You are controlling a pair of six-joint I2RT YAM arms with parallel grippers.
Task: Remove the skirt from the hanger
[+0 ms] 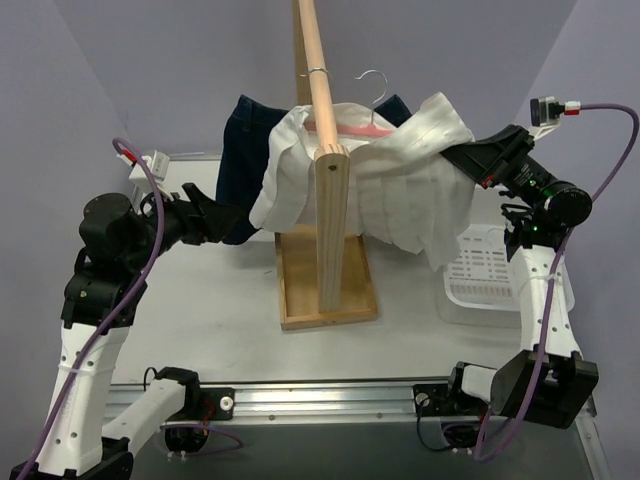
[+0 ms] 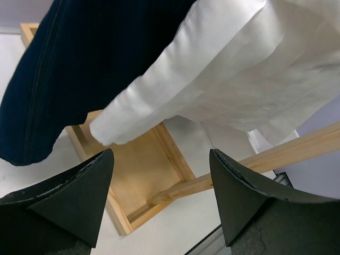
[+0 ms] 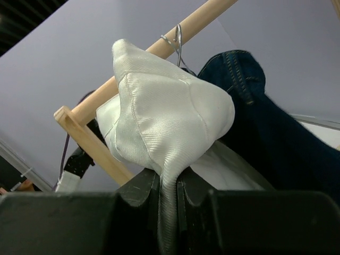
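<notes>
A white pleated skirt hangs on a pink hanger whose metal hook is off the wooden rail. My right gripper is shut on the skirt's right upper corner, pinched between its jaws in the right wrist view. My left gripper is open and empty, just left of and below the skirt's left edge. The hook also shows in the right wrist view.
A dark blue denim garment hangs behind the skirt on the rail. The wooden rack's base tray sits mid-table. A white plastic basket stands at the right under my right arm.
</notes>
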